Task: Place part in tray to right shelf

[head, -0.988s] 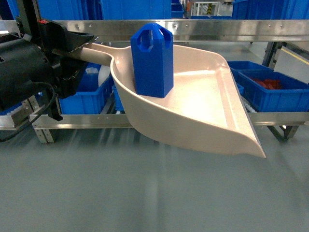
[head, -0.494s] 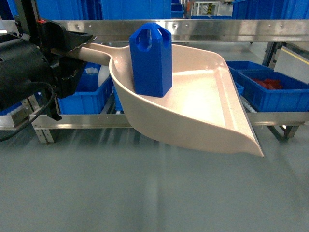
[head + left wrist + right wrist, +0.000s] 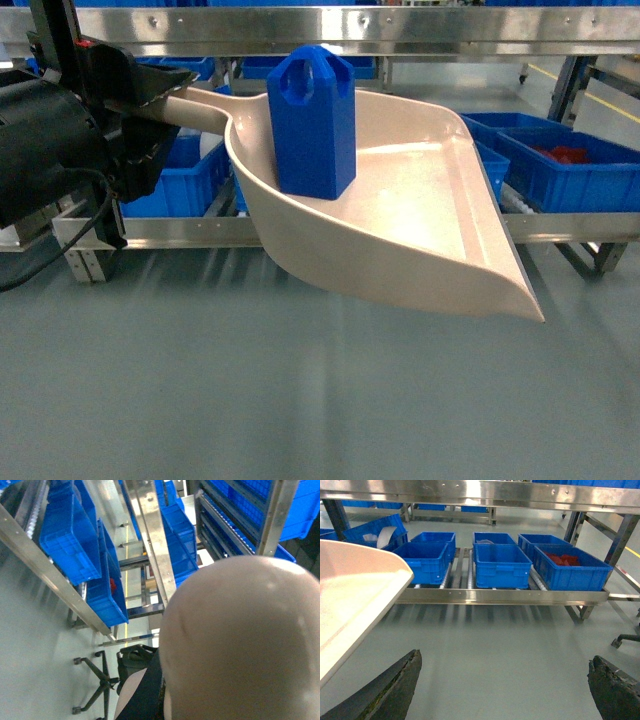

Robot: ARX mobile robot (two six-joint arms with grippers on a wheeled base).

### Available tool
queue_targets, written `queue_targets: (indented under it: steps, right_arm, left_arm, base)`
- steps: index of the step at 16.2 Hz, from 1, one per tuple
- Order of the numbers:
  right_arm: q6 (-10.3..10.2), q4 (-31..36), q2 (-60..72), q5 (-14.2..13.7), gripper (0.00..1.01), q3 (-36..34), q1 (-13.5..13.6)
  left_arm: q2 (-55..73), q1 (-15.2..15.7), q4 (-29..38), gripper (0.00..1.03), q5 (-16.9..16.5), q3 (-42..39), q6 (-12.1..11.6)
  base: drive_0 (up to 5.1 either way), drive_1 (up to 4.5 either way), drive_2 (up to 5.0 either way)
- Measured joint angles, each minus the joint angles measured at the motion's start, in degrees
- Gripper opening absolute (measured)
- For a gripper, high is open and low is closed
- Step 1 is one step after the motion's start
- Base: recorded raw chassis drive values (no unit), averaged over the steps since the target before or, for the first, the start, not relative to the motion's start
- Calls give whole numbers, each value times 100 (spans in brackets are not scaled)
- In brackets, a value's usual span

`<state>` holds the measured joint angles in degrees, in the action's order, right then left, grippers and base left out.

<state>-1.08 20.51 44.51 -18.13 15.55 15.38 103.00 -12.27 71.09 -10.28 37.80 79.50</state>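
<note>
The part stands in the tray, whose handle the left gripper clamps, short of the right shelf; delivery remains.

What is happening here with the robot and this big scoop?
The left gripper holds the beige tray by its handle, above the grey floor. The blue part stands upright inside the tray. The robot faces the steel shelf carrying blue crates. The right gripper is open and holds nothing.
</note>
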Motion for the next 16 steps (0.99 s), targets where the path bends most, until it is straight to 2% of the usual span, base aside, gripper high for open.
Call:
queue_targets:
  steps: [16]
  right_arm:
    - [-7,-4,0,0,98,0,0]
  left_arm:
    - [2,0,-15,16,0,0,0]
  base:
    - [-156,-156,-156]
